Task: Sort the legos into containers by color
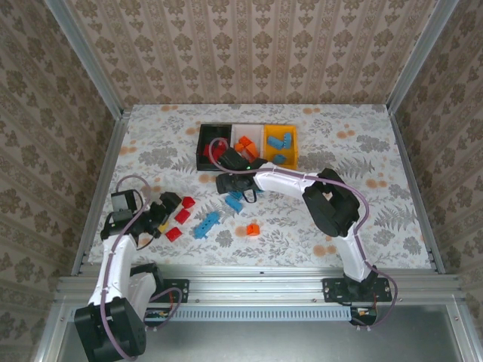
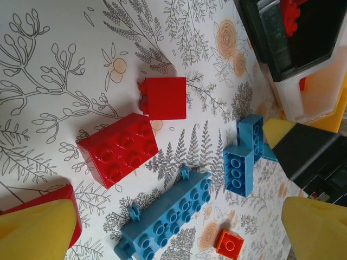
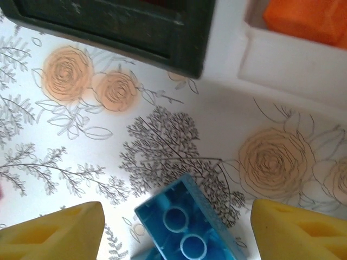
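Your right end effector (image 3: 176, 211) stands open astride a blue lego brick (image 3: 187, 230) on the worktop (image 3: 81, 141), clear of both fingers (image 3: 54, 233); its long axis seems skewed to the closing line. The yellow bin (image 1: 266, 147) holding blues lies beyond, rightward. Your left end effector (image 1: 170, 211) gapes wide beside the red bricks (image 1: 182, 216)

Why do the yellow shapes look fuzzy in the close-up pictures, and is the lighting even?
Left wrist view: the red brick is crisp with faint shadows, while the end effector's yellow fingers blur, too near the lens. Right wrist view: fingers and blue brick both look soft. Top external view: even light, no glare on the table, walls slanting outward.
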You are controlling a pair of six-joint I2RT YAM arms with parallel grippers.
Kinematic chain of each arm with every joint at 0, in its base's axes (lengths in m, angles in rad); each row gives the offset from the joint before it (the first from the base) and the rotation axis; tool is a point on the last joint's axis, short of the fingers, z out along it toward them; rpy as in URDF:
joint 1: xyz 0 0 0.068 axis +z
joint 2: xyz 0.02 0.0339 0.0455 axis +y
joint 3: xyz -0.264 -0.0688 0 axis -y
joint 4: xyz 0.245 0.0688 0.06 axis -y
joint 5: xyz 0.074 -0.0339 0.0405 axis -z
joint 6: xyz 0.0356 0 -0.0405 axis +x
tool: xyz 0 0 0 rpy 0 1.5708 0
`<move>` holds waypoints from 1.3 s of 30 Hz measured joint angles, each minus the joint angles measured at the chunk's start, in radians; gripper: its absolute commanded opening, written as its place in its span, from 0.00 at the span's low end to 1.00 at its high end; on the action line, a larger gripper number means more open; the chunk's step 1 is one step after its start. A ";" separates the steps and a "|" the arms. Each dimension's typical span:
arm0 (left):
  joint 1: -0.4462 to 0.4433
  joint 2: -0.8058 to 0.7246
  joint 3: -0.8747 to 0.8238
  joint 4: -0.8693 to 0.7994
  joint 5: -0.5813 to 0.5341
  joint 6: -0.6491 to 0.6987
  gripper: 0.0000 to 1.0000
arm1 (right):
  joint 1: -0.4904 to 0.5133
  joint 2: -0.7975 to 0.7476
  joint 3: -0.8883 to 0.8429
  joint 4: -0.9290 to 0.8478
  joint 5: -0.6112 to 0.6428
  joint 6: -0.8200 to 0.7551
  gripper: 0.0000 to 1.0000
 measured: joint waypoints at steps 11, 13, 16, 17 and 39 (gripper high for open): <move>0.000 -0.012 0.000 -0.001 0.001 -0.001 1.00 | -0.005 0.077 0.044 -0.080 0.012 -0.060 0.61; 0.000 -0.012 0.000 -0.001 0.001 -0.001 1.00 | -0.010 0.077 0.047 -0.084 0.014 -0.057 0.51; 0.000 -0.012 0.000 -0.001 0.001 -0.001 1.00 | -0.021 0.077 0.047 -0.092 0.020 -0.047 0.45; 0.000 -0.012 0.000 -0.001 0.001 -0.001 1.00 | -0.025 0.077 0.047 -0.092 0.024 -0.044 0.44; -0.518 0.216 0.125 0.231 -0.041 -0.051 1.00 | -0.266 -0.253 -0.031 -0.034 0.032 -0.025 0.33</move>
